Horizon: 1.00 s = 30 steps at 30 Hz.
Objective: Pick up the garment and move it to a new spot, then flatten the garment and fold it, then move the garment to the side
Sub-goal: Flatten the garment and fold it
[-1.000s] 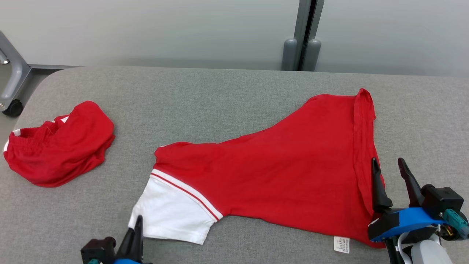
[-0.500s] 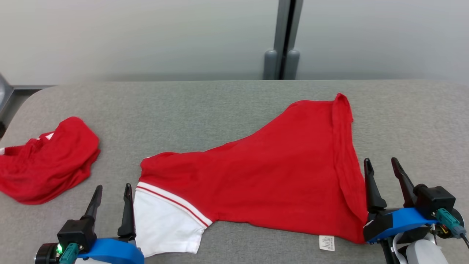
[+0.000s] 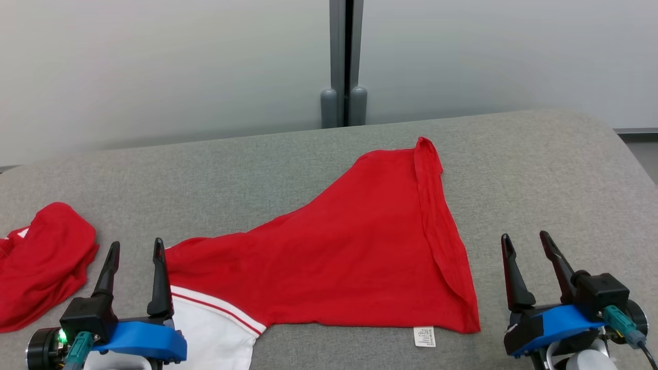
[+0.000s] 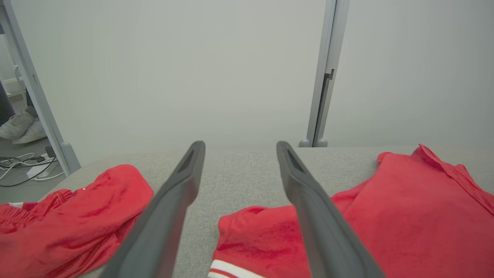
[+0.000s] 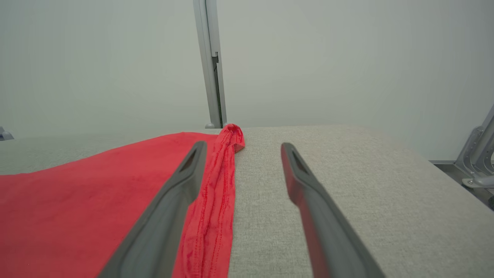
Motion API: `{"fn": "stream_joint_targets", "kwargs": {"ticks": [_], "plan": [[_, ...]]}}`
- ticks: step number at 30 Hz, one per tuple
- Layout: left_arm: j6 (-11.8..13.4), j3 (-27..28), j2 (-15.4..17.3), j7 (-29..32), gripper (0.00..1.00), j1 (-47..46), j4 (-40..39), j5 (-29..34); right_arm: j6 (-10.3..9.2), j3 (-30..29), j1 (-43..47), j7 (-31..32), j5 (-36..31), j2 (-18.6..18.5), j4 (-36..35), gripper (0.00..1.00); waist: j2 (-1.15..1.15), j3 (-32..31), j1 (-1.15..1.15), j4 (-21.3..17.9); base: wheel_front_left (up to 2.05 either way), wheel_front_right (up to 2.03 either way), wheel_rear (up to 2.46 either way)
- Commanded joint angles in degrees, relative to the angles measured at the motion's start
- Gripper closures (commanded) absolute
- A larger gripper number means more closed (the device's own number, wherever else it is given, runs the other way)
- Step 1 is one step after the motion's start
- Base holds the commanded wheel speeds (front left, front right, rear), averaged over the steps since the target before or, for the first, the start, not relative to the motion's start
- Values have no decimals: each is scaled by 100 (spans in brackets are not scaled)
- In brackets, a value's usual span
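The grey padded bench is taking up most of my head view, running back to a pale wall with a grey post standing behind the far edge. The shirt is lying spread across the middle of the bench. It is resting wide and fairly flat at the right and narrowing toward the left. A smaller red bundle is sitting crumpled at the far left of the bench, well apart from the shirt. The white sleeve, trimmed with a red stripe, is pointing toward me at the shirt's near left corner. My left tool is hovering at that corner with its fingers spread wide and nothing between them. Its right finger is crossing the shirt's left edge, though I cannot tell whether it is touching the cloth. My right tool is likewise standing released and empty, just beside the shirt's near right corner, over bare bench. A folded hem is running along the shirt's right edge, from the far tip down to that corner. A small white label is sticking out from the near edge. Off the bench, in the left wrist view, a pair of pale shoes is resting on the floor beside some cables.
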Motion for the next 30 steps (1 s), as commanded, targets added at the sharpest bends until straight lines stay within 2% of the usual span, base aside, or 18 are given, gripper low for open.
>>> {"fn": "stream_joint_targets", "kwargs": {"ticks": [1, 12, 20, 24, 30], "plan": [[-19, 80, -21, -26, 0, 36, 18, 78, 1, 29, 128, 39, -57, -21, -91, 0, 0, -54, 0, -41, 0, 0, 0], [-218, 389, -209, -28, 0, 223, 133, 351, 1, 226, 625, 465, -161, -51, -728, 0, 0, -114, 0, 25, 0, 0, 0], [-354, 560, -324, -27, 0, 178, 237, 518, 1, 263, 712, 601, -137, -42, -856, 0, 0, -129, 0, 135, 0, 0, 0], [-444, 601, -417, -27, 0, 217, 403, 562, 1, 274, 713, 623, -84, -38, -703, 0, 0, -116, 0, 159, 0, 0, 0], [-593, 675, -629, -27, 0, 314, 922, 496, 1, 305, 716, 505, -44, -41, -60, 0, 0, -28, 0, 179, 0, 0, 0]]}}
